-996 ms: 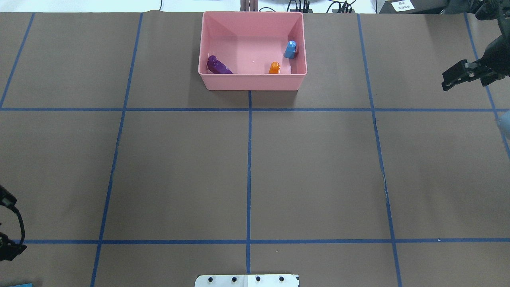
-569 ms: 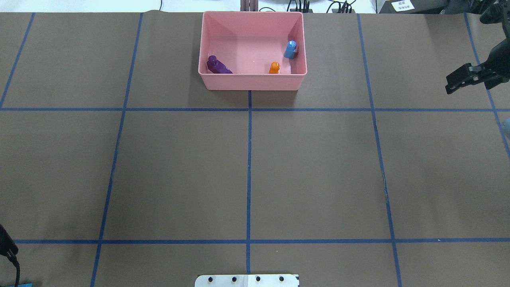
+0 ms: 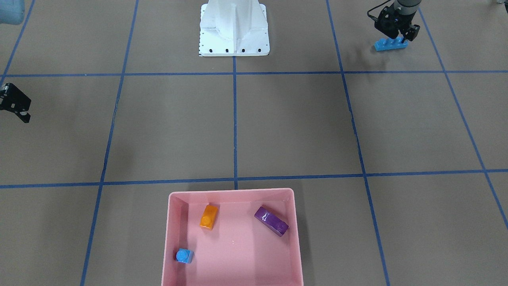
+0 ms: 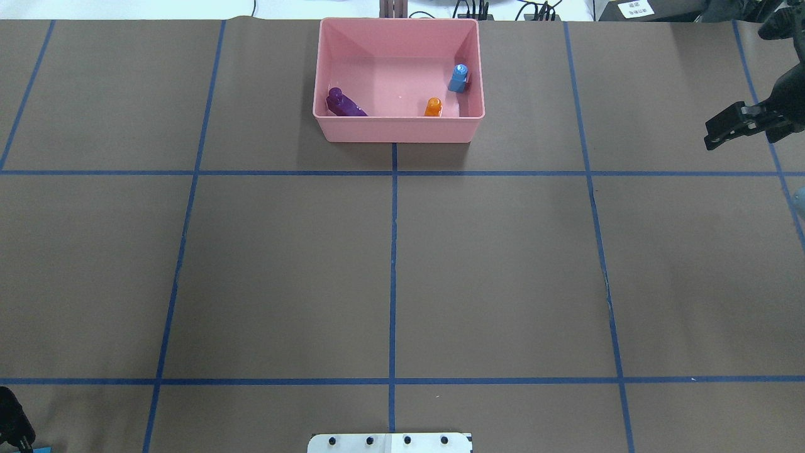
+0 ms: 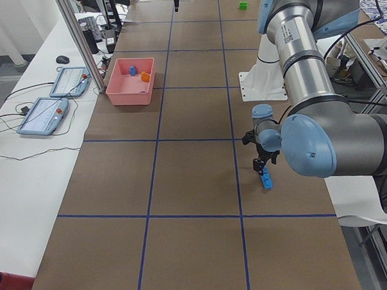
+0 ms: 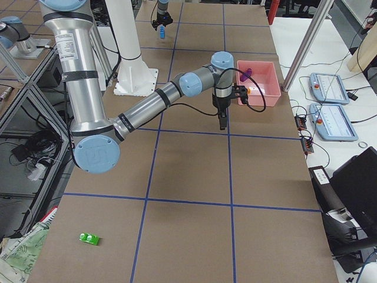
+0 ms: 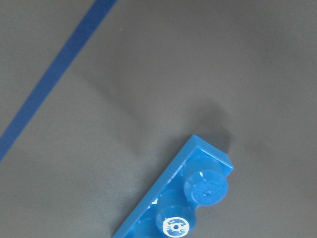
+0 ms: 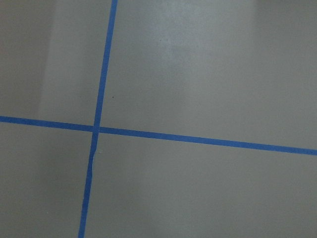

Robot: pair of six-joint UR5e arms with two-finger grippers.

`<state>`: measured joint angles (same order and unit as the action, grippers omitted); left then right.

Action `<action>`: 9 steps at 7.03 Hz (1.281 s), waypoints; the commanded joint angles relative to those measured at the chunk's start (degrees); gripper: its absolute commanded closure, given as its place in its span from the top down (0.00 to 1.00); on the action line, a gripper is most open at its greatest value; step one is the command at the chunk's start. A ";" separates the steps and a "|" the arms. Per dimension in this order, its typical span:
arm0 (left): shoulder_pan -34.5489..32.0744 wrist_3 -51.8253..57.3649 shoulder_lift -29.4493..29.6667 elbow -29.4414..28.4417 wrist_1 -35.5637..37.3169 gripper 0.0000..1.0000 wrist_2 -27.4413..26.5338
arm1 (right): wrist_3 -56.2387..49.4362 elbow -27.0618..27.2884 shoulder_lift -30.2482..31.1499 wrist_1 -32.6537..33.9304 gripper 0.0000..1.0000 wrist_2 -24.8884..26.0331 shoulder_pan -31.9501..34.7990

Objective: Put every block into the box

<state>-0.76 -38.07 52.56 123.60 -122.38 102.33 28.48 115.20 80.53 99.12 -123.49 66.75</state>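
The pink box (image 4: 396,129) holds a purple block (image 4: 343,104), an orange block (image 4: 433,107) and a tiny blue cube (image 4: 459,78). The long blue bar (image 3: 391,43) lies on the table near the robot's left side. My left gripper (image 3: 397,33) is open right over it, and the bar fills the lower part of the left wrist view (image 7: 183,198). My right gripper (image 4: 717,133) is open and empty, to the right of the box. A green block (image 6: 89,238) lies alone on the table's far right end.
The white robot base (image 3: 234,28) stands at the table's near middle edge. Blue tape lines (image 4: 393,264) divide the brown table into squares. Tablets (image 5: 50,109) and cables lie on the white bench behind the box.
My right gripper has moved a little to the right, away from the box. My left gripper has slid toward the bottom-left corner of the overhead view.
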 commanded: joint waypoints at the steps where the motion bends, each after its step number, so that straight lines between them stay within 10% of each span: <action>1: 0.58 -0.16 0.35 -0.64 0.04 0.87 -0.20 | 0.00 -0.07 -0.02 -0.07 0.99 0.00 -0.04; 5: 0.58 0.01 3.07 -3.62 0.04 0.83 -0.20 | 0.00 -0.24 -0.11 -0.16 0.99 0.00 -0.13; 9: -0.38 -0.34 3.43 -3.02 -0.05 0.00 -0.11 | 0.00 -0.24 -0.11 -0.25 0.99 0.00 -0.13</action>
<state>-0.58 -38.11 56.01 120.12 -122.42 102.27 28.48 114.92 80.42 98.89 -123.49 66.62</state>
